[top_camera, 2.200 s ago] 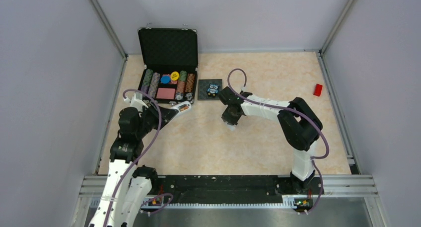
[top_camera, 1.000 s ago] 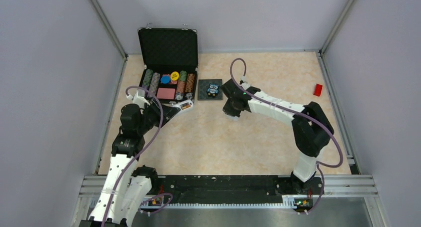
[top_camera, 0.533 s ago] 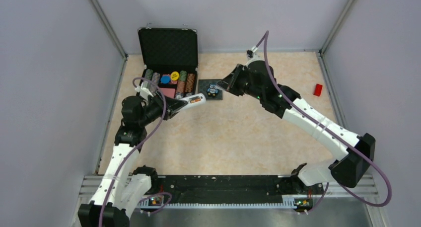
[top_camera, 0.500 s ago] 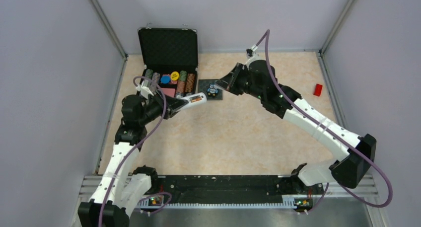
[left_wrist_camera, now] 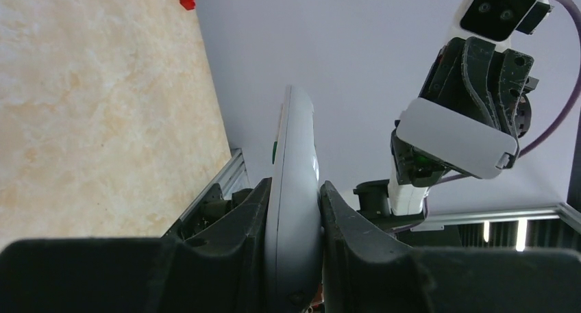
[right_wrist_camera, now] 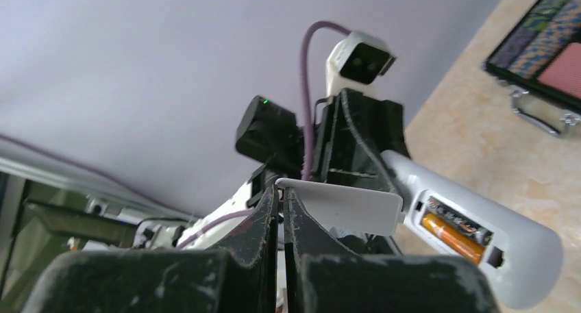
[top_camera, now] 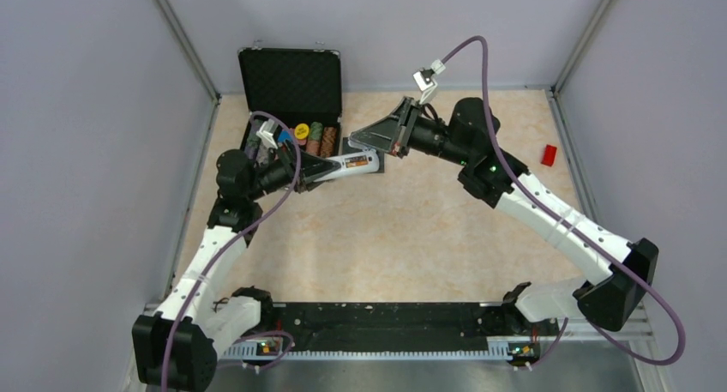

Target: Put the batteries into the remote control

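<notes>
My left gripper (left_wrist_camera: 294,184) is shut on the white remote control (left_wrist_camera: 296,190) and holds it in the air, pointing right, in front of the case (top_camera: 347,165). In the right wrist view the remote's (right_wrist_camera: 510,258) back compartment is open, with the orange battery (right_wrist_camera: 449,238) and the dark battery (right_wrist_camera: 458,220) lying side by side in it. My right gripper (right_wrist_camera: 281,190) is shut on the edge of a flat white battery cover (right_wrist_camera: 342,207), held just off the remote's open end. The cover also shows in the left wrist view (left_wrist_camera: 455,138).
An open black case (top_camera: 290,92) with poker chips stands at the back left, just behind the remote. A small red block (top_camera: 549,154) lies at the far right. The dark owl tile is mostly hidden under the grippers.
My left arm has raised the remote and swung it right. My right arm has lifted off the table and reached back and left, bringing its gripper beside the remote's end.
</notes>
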You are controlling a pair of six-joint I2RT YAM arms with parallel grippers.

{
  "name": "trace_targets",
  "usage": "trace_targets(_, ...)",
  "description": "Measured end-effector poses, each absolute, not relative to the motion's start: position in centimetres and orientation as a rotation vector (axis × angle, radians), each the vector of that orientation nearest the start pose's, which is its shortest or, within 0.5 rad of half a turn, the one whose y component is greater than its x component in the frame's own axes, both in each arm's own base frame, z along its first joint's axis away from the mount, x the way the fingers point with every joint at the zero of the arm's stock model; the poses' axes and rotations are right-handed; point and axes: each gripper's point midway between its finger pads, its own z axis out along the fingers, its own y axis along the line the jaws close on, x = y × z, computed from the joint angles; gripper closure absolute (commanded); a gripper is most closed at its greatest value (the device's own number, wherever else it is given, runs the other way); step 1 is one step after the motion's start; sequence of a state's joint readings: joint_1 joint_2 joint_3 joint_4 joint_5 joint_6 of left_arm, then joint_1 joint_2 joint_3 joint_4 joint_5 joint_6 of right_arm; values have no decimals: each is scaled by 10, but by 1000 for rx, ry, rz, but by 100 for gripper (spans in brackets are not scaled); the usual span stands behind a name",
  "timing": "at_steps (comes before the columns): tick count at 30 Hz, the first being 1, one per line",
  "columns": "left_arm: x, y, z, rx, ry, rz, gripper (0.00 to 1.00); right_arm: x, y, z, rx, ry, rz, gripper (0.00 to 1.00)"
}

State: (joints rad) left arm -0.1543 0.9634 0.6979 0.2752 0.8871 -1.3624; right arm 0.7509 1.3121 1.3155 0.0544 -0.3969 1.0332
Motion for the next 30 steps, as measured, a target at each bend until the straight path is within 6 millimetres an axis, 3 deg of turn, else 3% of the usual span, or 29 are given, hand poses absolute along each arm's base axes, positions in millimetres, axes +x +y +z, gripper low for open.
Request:
trace_targets(6,242,-206,336,-214,1861,-1845,100,211,362,442,-238,1731,1820,100)
trace_targets(15,235,-208,356,-173,1840,-1907,100,187,362,442,-314,1741,2013,100)
trace_targets(20,232,-208,362,-146,1840,-1920,100,183,365,442,-334,1749,2067,100)
trace_targets(30,229,-215,363,-106,1887,-1949,100,192,378,421,-320,1834,2100,100)
